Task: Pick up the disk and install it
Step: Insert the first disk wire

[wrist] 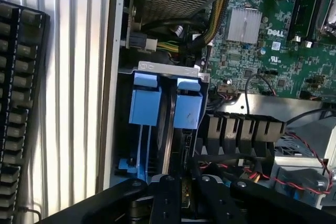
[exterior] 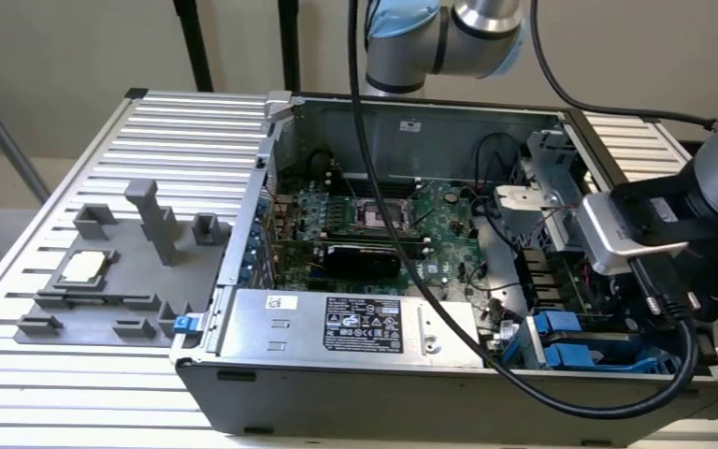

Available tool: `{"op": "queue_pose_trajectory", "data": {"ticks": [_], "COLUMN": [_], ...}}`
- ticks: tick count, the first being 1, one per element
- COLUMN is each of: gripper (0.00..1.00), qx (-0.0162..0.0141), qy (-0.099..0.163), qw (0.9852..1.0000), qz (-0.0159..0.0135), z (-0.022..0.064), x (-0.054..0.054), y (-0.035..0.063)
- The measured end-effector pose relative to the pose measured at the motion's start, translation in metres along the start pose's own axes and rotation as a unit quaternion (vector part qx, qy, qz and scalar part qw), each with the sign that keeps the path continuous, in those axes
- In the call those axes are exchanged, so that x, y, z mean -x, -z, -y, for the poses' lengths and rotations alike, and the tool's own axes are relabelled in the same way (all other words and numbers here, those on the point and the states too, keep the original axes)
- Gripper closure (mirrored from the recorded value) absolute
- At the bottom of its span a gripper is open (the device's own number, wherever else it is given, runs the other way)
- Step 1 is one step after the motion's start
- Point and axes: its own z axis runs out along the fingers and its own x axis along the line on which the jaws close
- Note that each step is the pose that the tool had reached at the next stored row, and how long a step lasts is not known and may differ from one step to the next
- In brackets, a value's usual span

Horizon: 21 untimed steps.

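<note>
Disk (wrist: 169, 129) is standing on edge between blue carrier rails (wrist: 146, 106) in the drive bay at the computer case's (exterior: 372, 398) corner, lining up for seating. Gripper (wrist: 181, 190) is hovering just above it, fingers nearly closed, pinching its top edge, I judge.

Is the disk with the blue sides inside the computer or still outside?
Inside. The disk stands on edge in the blue bay at the corner of the computer case, its blue rails upright, under the gripper.

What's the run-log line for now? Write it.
disk: on edge in drive bay | gripper: at disk | computer case: open
</note>
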Motion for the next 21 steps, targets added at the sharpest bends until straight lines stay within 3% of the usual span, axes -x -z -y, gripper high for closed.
{"op": "queue_pose_trajectory", "data": {"ticks": [8, 21], "gripper": [0.83, 0.83], "qx": [-0.0054, -0.0067], "qy": [-0.012, -0.016], "qw": [0.9999, 0.9998], "qz": [-0.0022, -0.0033], "z": [-0.0045, -0.0025], "x": [0.0035, 0.0042], "y": [-0.0005, -0.0005]}}
